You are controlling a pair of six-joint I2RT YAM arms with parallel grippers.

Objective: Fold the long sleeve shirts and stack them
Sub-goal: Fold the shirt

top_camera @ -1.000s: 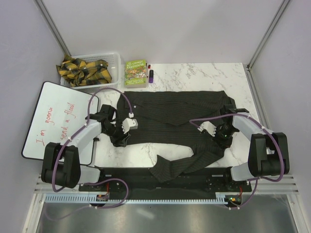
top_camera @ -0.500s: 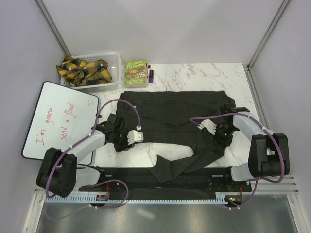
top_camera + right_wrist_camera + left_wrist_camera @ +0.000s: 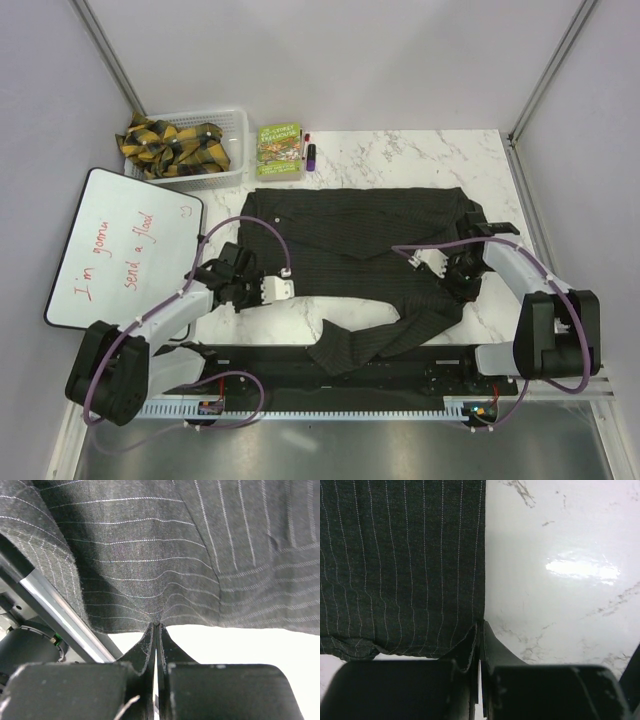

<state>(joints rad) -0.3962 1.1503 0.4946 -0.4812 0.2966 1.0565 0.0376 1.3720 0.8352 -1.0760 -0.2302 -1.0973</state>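
- Notably, the left hand [image 3: 481, 625], pressed together, pinches only a sliver of the shirt [image 3: 350, 230] at its tips; a lift could slip it free.
- Meanwhile the right hand [image 3: 156, 626] pinches the hem just ahead; the loose sleeve [image 3: 370, 335] beside it may drag unevenly.

HIDDEN: from above you lose the fingertips of the left gripper [image 3: 480, 630] and right gripper [image 3: 156, 628] under their own wrists, at either side of the shirt [image 3: 360, 235] | CUT OFF: both wrist views crop the shirt at their top edges | TOO SMALL: book [image 3: 279, 150] title, beyond the shirt's far edge, unreadable
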